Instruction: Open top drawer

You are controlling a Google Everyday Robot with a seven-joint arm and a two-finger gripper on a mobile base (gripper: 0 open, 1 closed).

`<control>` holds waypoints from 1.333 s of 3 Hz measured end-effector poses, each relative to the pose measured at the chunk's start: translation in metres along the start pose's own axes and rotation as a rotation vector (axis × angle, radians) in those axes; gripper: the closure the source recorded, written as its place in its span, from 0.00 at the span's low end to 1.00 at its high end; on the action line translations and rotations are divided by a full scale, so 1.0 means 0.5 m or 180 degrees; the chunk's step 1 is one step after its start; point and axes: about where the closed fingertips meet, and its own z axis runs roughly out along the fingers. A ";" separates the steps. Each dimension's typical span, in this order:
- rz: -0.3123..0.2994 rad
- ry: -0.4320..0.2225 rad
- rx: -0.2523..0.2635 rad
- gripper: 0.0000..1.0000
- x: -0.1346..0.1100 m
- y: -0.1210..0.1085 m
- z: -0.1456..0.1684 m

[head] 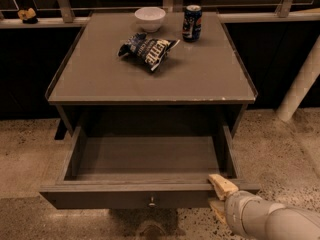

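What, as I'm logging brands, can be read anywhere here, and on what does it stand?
Dark blue crumpled chip bag: white lettering, too blurred to read.
Blue drink can: print too small to read.
Grey open top drawer, white bowl, and the gripper at the drawer's front right corner: no text visible.
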 end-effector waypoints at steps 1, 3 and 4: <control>-0.0010 -0.0016 -0.0004 1.00 -0.003 0.004 0.000; 0.0010 -0.0061 -0.0068 1.00 -0.014 0.012 -0.004; 0.0010 -0.0061 -0.0068 1.00 -0.014 0.012 -0.004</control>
